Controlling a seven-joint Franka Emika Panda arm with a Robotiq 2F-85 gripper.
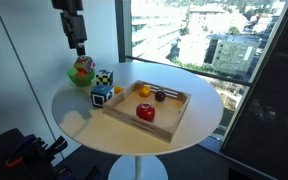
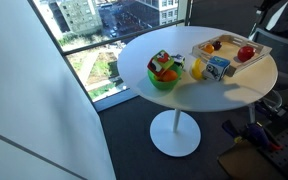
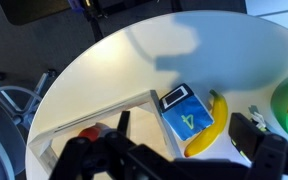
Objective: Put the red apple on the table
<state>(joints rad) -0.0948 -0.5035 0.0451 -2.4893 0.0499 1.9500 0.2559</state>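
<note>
The red apple [image 1: 145, 113] lies in the near part of a light wooden tray [image 1: 174, 118] on the round white table [image 1: 84, 118]. It also shows in the tray in an exterior view [image 2: 246, 53], and only a sliver of it [image 3: 89, 133] shows behind my fingers in the wrist view. My gripper [image 1: 79, 42] hangs high above the table, near the blue cube and the banana and well away from the apple. Its fingers [image 3: 174, 160] stand wide apart and hold nothing.
The tray also holds an orange-yellow fruit [image 1: 142, 91] and a small dark fruit [image 1: 159, 96]. Beside the tray lie a blue cube marked 4 [image 3: 187, 115], a banana [image 3: 209, 125] and a patterned cube [image 1: 104, 79]. Windows stand behind the table.
</note>
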